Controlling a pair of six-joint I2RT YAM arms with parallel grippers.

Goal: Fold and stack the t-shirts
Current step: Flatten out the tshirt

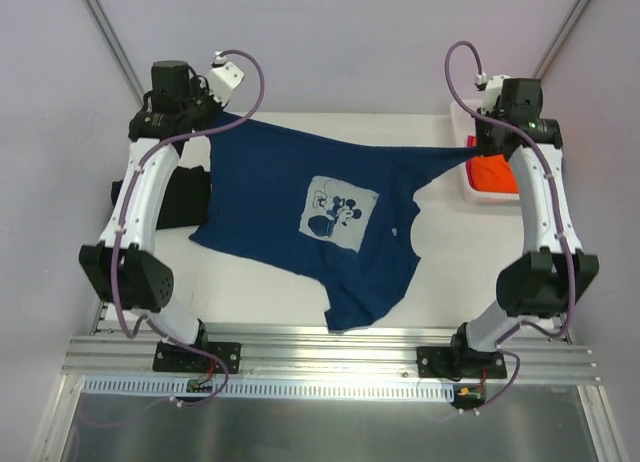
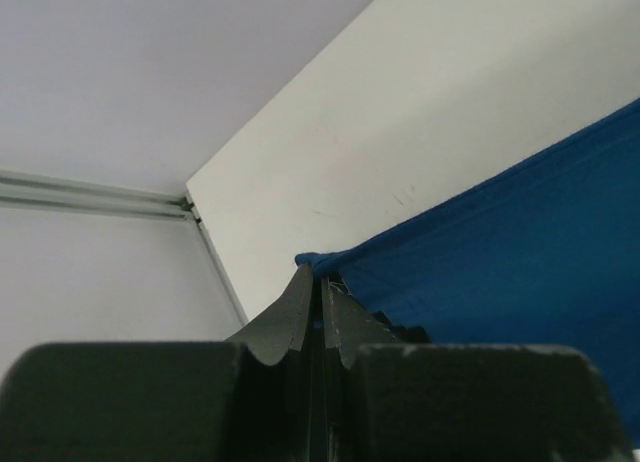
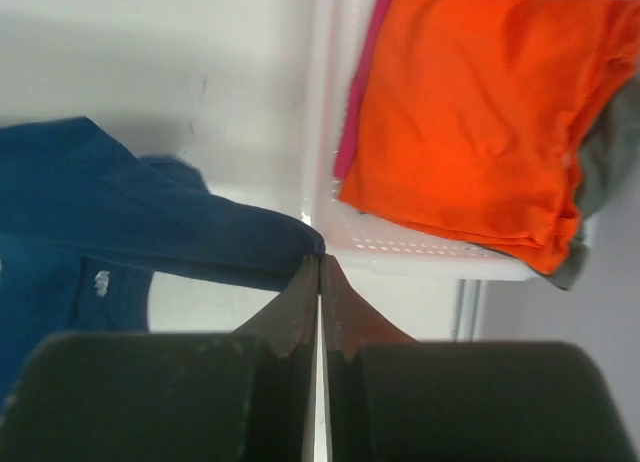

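A navy blue t-shirt point(image 1: 300, 207) with a pale square cartoon print hangs stretched between both arms above the table, its lower part drooping toward the near edge. My left gripper point(image 1: 222, 118) is shut on one corner of it at the far left; in the left wrist view the blue cloth point(image 2: 500, 252) runs off from the closed tips point(image 2: 322, 277). My right gripper point(image 1: 478, 150) is shut on the opposite corner at the far right, with the cloth point(image 3: 180, 232) pinched at the tips point(image 3: 320, 259). A black t-shirt point(image 1: 183, 197) lies under the left arm. Orange point(image 3: 470, 112), pink point(image 3: 362, 82) and grey point(image 3: 605, 162) shirts lie in the basket.
A white plastic basket point(image 1: 472, 190) stands at the far right of the table, right beside my right gripper; its perforated rim point(image 3: 400, 247) shows in the right wrist view. The white tabletop point(image 1: 260, 292) is walled by pale panels at the back and sides.
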